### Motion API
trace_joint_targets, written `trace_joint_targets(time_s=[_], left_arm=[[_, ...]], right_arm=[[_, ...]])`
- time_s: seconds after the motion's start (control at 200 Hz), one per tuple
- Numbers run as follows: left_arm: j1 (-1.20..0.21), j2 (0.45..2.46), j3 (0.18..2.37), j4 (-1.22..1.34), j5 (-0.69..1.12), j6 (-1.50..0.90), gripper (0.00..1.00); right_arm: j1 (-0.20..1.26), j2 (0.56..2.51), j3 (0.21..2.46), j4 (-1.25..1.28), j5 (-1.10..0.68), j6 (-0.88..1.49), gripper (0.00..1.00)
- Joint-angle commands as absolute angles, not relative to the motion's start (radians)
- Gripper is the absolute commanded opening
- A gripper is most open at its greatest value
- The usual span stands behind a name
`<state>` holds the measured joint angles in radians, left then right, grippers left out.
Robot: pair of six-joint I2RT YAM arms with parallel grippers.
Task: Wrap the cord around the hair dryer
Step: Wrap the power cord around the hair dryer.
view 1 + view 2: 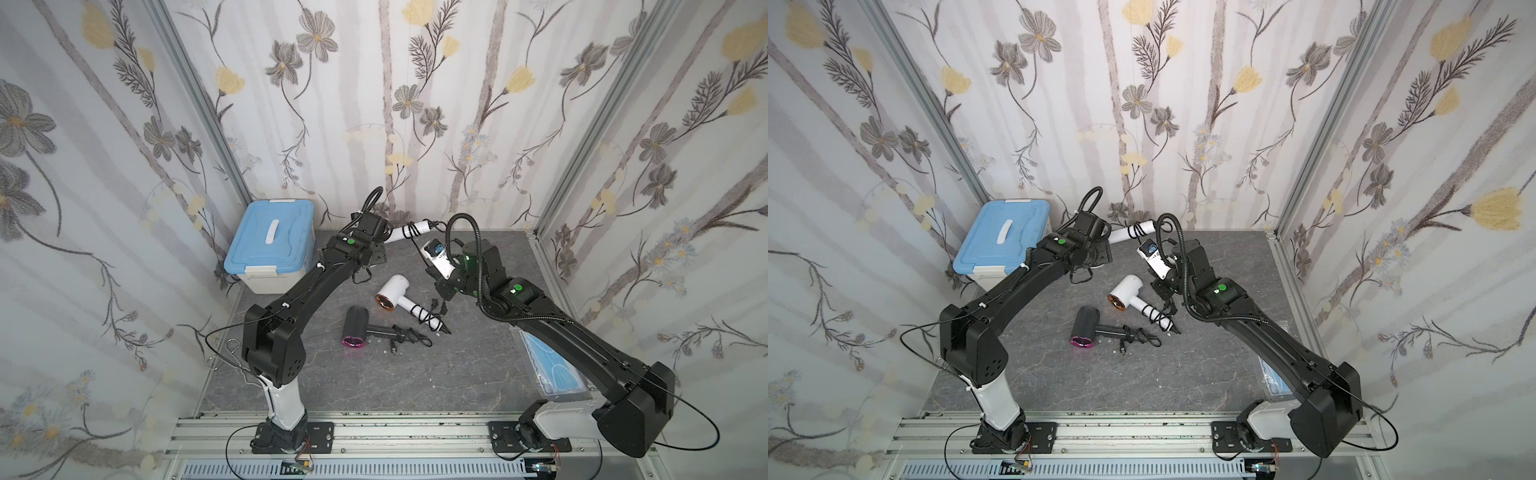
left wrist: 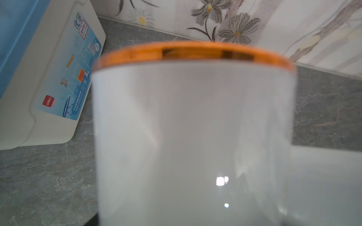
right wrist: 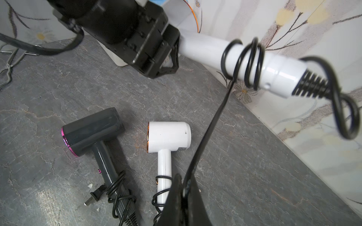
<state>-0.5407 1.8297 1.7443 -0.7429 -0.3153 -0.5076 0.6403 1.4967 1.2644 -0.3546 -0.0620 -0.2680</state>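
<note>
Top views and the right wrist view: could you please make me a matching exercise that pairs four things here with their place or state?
Things:
1. left gripper
2. right gripper
3. black hair dryer
4. blue-lidded box

Places or states:
A. stands in the far corner of the table
B. shut on the cord
C. holds a white hair dryer off the table
D. lies on the table with its handle wrapped

Pairs: 1-C, 2-B, 3-D, 4-A.

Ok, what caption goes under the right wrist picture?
Right hand pinches the cord coiled around the hair dryer in the left hand, near a wrapped black dryer and white dryer.
</note>
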Motion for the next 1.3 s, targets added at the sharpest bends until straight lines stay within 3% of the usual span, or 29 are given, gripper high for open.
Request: trace_joint_targets(time_s=[0.0,0.24,0.475,0.784,1.084,1.294], left_arm=[[-0.563,1.865,1.776,-0.716,-0.656,-0.497,0.0],[-0.654,1.865,1.755,-0.755,-0.798,-0.293,0.0],[-0.702,1.757,1.567,-0.659,-0.832,-0.098,0.0],[-0.762,1.609,1.386,-0.612,-0.605,0.187,0.0],[-0.773,1.55,1.422,-0.706,-0.36,0.119,0.0],[-0.773,1.588,1.495,-0.772,-0.343,0.06,0.0]], right_arm=[[0.658,1.486,1.335,-0.492,-0.059,-0.319,0.0],[0.633,1.568,1.524,-0.536,0.032,-0.39,0.0],[0.546,1.716,1.711,-0.599,-0.008,-0.404,0.0],[0.507,1.861,1.937,-0.764,-0.023,-0.48,0.0],[0.469,1.924,1.976,-0.764,-0.169,-0.455,0.0],[0.462,1.927,1.987,-0.787,-0.21,-0.421,0.0]])
